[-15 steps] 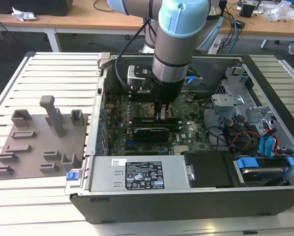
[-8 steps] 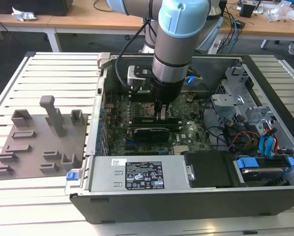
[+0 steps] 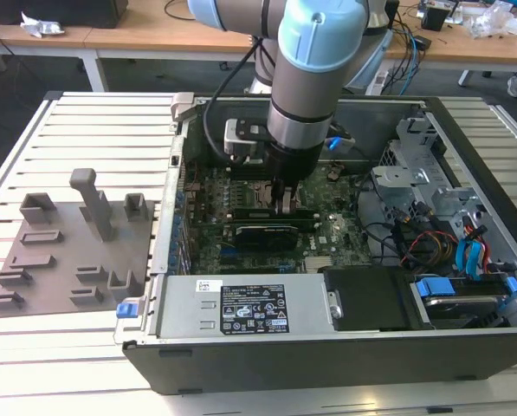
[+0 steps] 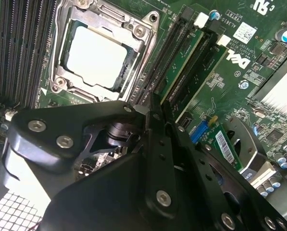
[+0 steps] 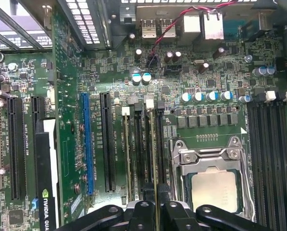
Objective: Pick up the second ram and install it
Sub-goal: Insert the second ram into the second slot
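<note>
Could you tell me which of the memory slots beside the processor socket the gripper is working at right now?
The second slot from the processor socket, where the gripper holds the second ram edge-on.

White printed label (image 3: 251, 308) on power supply (image 3: 189, 299), white sticker (image 4: 244, 32) and white lettering on motherboard (image 4: 220, 91)

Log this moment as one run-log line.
claw: down inside PC case, over motherboard memory slots beside CPU socket | second ram: standing in slot, held by claw | holder tray: outside case
</note>
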`<state>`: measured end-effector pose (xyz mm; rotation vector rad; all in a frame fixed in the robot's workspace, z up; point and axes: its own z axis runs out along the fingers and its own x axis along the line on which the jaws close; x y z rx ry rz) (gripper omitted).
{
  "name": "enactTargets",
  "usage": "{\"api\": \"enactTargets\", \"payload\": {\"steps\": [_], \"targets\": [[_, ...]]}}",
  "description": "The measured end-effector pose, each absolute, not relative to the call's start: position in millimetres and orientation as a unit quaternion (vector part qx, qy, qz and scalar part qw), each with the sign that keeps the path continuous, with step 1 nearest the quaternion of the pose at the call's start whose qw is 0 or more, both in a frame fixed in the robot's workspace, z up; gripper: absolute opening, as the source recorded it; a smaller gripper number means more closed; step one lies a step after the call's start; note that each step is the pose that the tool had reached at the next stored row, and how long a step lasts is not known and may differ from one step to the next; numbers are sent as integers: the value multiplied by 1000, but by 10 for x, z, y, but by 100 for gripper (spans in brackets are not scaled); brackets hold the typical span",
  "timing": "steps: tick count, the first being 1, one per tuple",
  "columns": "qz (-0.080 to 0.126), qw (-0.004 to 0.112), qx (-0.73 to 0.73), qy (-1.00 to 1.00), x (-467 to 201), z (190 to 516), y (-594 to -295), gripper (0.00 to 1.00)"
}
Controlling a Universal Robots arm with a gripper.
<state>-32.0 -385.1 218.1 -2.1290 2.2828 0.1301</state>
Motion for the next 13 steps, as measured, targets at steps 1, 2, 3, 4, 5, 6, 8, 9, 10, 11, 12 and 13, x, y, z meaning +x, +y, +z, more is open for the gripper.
{"api": "enactTargets", "payload": {"steps": [1, 2, 3, 4, 5, 6, 8, 9, 10, 11, 12, 13], "targets": [[42, 9, -681, 731, -320, 2178, -3851, 14], [42, 9, -681, 731, -319, 2171, -3849, 15], [42, 9, -681, 731, -319, 2172, -3850, 22], [42, 9, -681, 731, -320, 2178, -3850, 22], [42, 9, -681, 731, -319, 2250, -3846, 22], [42, 9, -681, 731, -320, 2377, -3821, 22], [42, 9, -681, 731, -320, 2566, -3740, 20], [41, 9, -681, 731, -319, 2644, -3721, 11], [41, 9, -681, 731, -319, 2654, -3720, 11], [42, 9, -681, 731, -319, 2658, -3720, 11], [41, 9, -681, 731, -319, 2662, -3720, 11], [41, 9, -681, 731, -320, 2665, -3720, 11]]}}
